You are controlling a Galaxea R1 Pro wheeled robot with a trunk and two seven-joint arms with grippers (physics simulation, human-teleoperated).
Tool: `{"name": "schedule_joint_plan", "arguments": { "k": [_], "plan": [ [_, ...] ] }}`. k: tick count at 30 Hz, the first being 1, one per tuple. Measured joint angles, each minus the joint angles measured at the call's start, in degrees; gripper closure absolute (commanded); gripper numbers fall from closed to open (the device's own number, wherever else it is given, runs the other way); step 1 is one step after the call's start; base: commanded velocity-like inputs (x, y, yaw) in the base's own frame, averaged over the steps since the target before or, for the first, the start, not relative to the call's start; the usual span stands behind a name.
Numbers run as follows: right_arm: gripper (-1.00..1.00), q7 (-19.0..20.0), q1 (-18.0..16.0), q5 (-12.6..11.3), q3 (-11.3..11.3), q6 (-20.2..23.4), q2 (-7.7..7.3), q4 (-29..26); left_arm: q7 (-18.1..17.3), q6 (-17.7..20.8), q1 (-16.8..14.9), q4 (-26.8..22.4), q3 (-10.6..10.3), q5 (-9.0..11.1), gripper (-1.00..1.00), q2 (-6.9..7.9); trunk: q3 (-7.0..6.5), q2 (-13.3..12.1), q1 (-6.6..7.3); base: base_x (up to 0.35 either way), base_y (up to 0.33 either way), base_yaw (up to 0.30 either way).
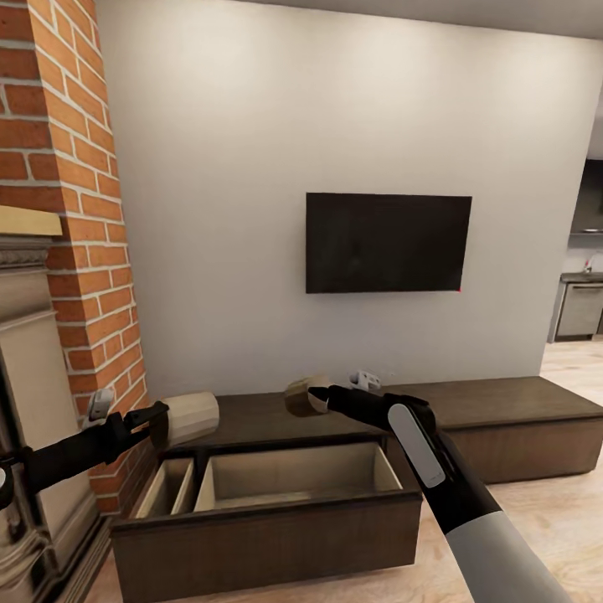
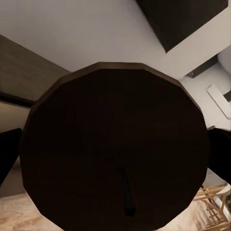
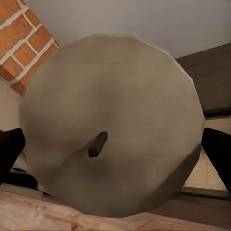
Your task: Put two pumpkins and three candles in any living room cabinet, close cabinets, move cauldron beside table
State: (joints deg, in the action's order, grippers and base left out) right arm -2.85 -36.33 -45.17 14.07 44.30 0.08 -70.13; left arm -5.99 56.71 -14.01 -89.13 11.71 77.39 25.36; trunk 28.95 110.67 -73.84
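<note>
While each gripper grips one, both candles are stubby beige cylinders: left gripper (image 1: 157,425) clamps a candle (image 1: 189,418), right gripper (image 1: 321,397) clamps another candle (image 1: 300,395), above the open cabinet (image 1: 276,536).

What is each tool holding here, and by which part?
Each holds a candle by its round sides: left tool the pale candle, right tool the other candle.

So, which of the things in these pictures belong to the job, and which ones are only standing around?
Belong to the job:
- left claw, shut on a candle
- right claw, shut on a second candle
- cabinet, its drawer pulled open

Only standing around:
- television on the wall
- brick fireplace
- kitchen appliance far behind
</note>
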Motion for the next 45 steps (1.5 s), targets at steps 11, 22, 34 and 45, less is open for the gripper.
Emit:
{"name": "schedule_joint_plan", "arguments": {
  "k": [11,22,34,45],
  "plan": [
    [1.0,-0.2,0.0,0.5,0.1,-0.1,-0.01,-0.6,0.1,0.0,0.0,0.0,0.0,-0.2,1.0,0.04,0.26,0.0,-0.01,0.213,0.0,0.0],
    [1.0,-16.6,0.0,1.3,9.9,-0.4,3.3,5.1,0.8,-0.4,0.0,0.0,-2.2,-2.5,1.0,-0.08,0.27,0.0,-0.02,0.172,-0.012,0.0],
    [1.0,-18.6,-0.2,1.0,14.7,-1.1,8.41,7.5,27.6,-0.8,-3.0,0.2,-5.3,-12.3,1.0,-11.41,0.27,0.0,-0.03,0.006,-0.002,0.0],
    [1.0,-18.7,-0.8,1.5,17.8,-3.4,9.92,15.2,39.1,-3.8,-11.6,11.9,-14.1,-26.6,1.0,-21.48,0.26,0.0,-0.03,0.0,0.0,0.0]
  ]
}}
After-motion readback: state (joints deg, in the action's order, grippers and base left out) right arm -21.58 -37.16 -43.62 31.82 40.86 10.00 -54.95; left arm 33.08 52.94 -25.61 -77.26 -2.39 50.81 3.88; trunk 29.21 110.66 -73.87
